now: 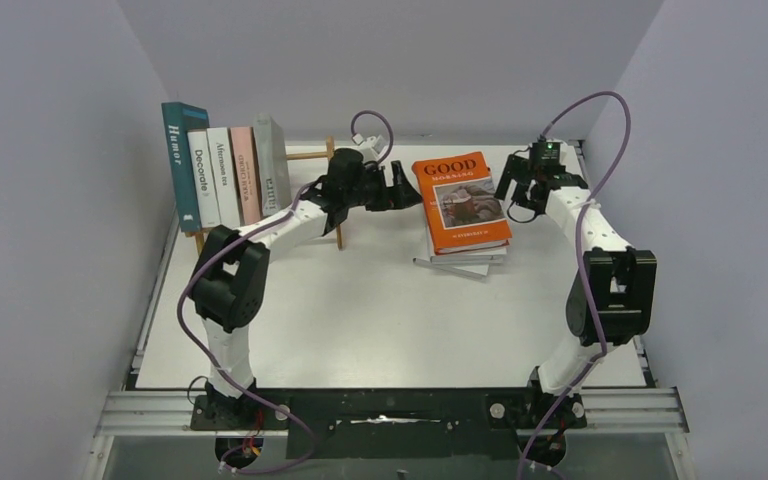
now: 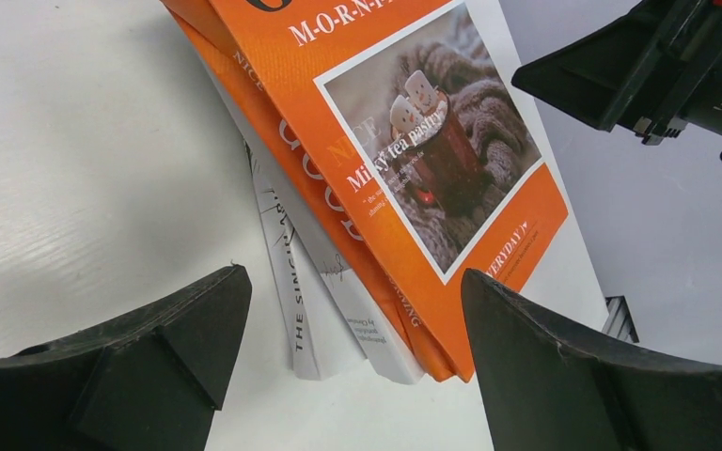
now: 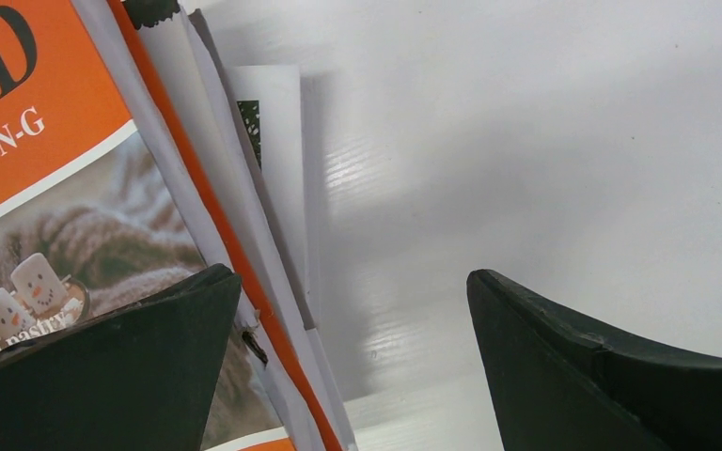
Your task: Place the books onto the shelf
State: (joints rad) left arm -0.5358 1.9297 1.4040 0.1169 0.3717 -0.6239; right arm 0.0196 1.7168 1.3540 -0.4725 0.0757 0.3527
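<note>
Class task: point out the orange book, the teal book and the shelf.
orange book (image 1: 465, 200), top view, front cover.
teal book (image 1: 182, 168), top view, spine.
shelf (image 1: 306, 155), top view, bare wooden rail.

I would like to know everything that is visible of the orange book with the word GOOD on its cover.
The orange book lies flat, cover up, atop a small pile of white books on the white table, right of the wooden shelf. Its cover bears "GOOD" in black, white lettering, and a white-framed photograph of a mug with marshmallow snowmen amid grey knitwear. Its spine is orange too. The open left hand and open right hand flank it; neither grips it.
</note>
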